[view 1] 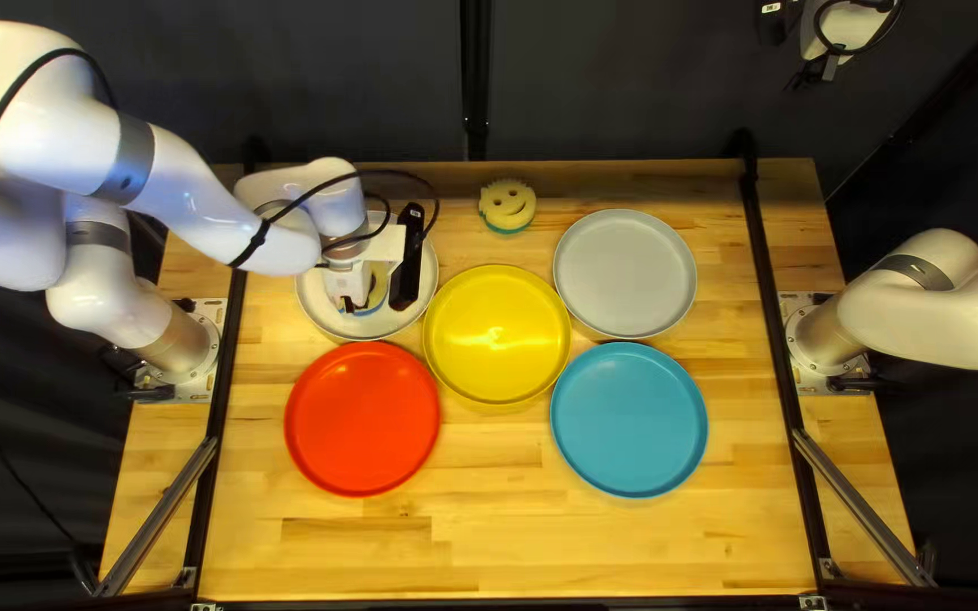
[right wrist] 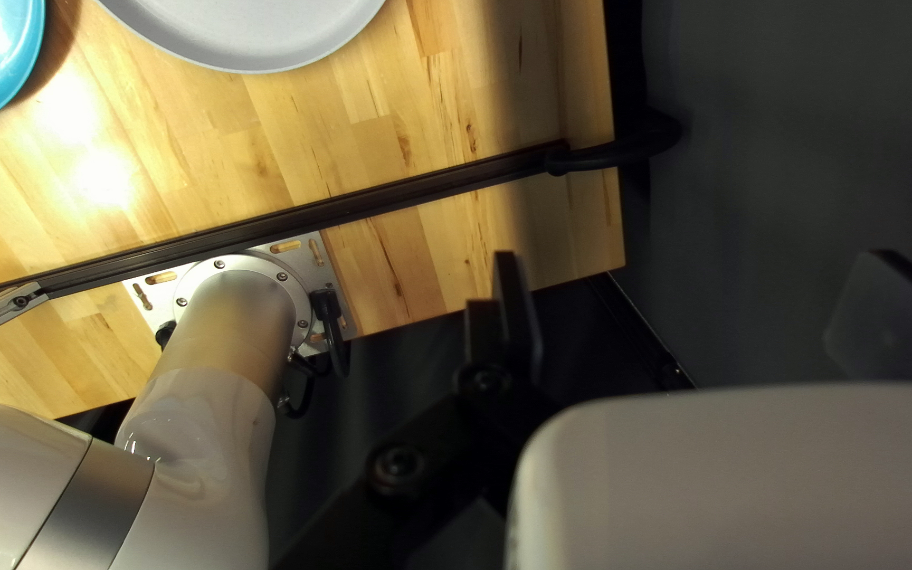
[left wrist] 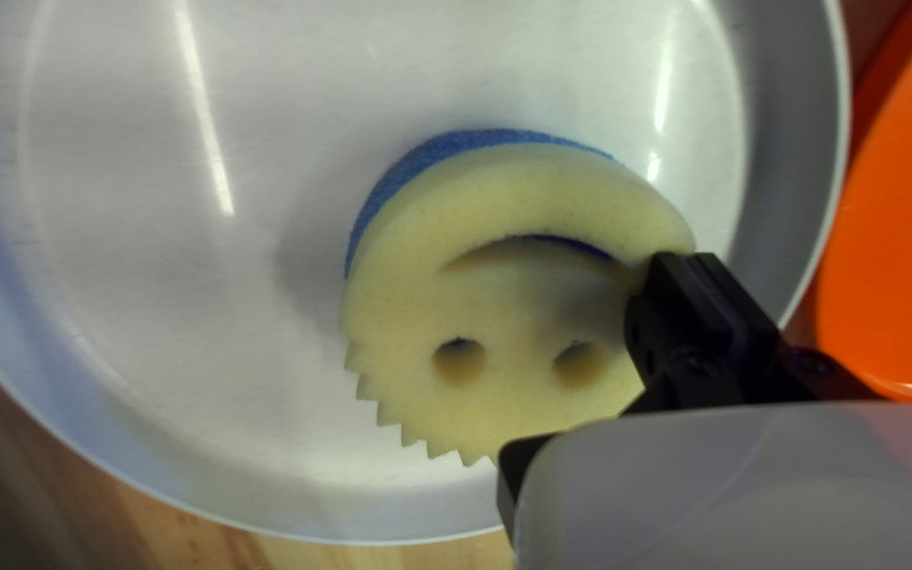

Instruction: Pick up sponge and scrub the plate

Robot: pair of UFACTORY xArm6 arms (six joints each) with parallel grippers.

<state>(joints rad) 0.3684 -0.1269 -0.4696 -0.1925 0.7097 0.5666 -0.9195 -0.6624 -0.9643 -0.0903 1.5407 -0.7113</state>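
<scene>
At the left of the top left view, my left arm (view 1: 212, 209) reached over the pale plate (left wrist: 213, 317), and the jaws of my left gripper (left wrist: 588, 362) were closed on the smiling sponge (left wrist: 488, 406), pinching it near its edge. The sponge was over the plate's inside, off centre; whether its blue layer pressed flat, I could not tell. I judged it very light and squashy, likely to fold or twist under an off-centre grip, so a hold deeper towards its middle would have steadied the scrubbing. The plate looked stiff and smooth and might have skated if pushed hard; light strokes would have suited it. Its raised rim bounded them, with the red plate (view 1: 362, 419) just beside and the yellow plate (view 1: 497, 373) close on the other side, so the wider sweep was away from my jaws, across the bare inside. Farther right came a second sponge (view 1: 507, 206), the grey plate (view 1: 625, 274) and the blue plate (view 1: 629, 420), then my right gripper (right wrist: 694, 269), jaws wide with nothing between them, off past the edge of the table (view 1: 399, 554).
</scene>
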